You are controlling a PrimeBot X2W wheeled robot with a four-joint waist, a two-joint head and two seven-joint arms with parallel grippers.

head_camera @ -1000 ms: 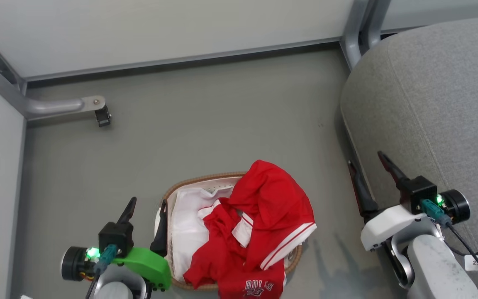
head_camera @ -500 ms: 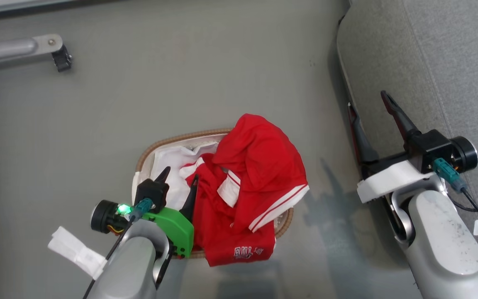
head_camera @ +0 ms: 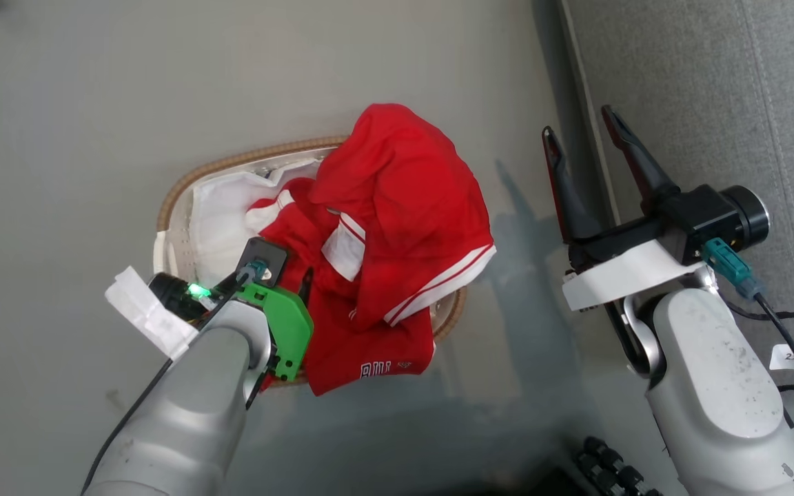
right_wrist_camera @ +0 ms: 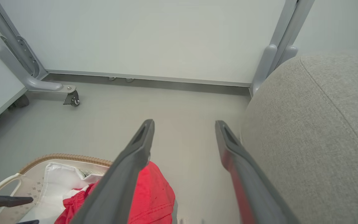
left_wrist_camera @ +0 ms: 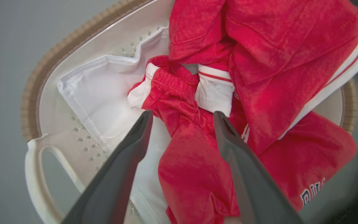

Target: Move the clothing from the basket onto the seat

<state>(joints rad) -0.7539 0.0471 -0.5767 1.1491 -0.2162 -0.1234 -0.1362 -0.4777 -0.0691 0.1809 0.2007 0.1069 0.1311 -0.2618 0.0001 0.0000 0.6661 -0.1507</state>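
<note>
Nearest, the left tool (left_wrist_camera: 182, 114): spread wide, gripping nothing, pointing down into the basket (left_wrist_camera: 42, 74), with a ridge of red cloth between and below the two fingers. Contact with the fabric: cannot tell. Looks like the reach-in stage of a first pick, with the approach made and the grasp not yet closed.

Just beyond, the clothing (left_wrist_camera: 259, 62): heaped in the basket, red with white trim, spilling over the rim on the side toward the seat and again at the near edge, lettering showing there. All of the red in or on the basket, so task barely begun by this look. Under it, to the left, a plain white sheet (left_wrist_camera: 98, 90) lining the basket, best left alone.

Next move, probably: lower onto the bunched red fold, avoid the white sheet, close on red cloth only, then lift high enough to free the draped parts from the rim.

Farther right, the right tool (head_camera: 578, 122): likewise spread wide and empty, hovering above the floor (head_camera: 94, 103) just beside the edge of the seat (head_camera: 700, 83).

Farthest, the grey cushion itself, apart from the basket across bare floor; calls for a swing rightward after the lift.
</note>
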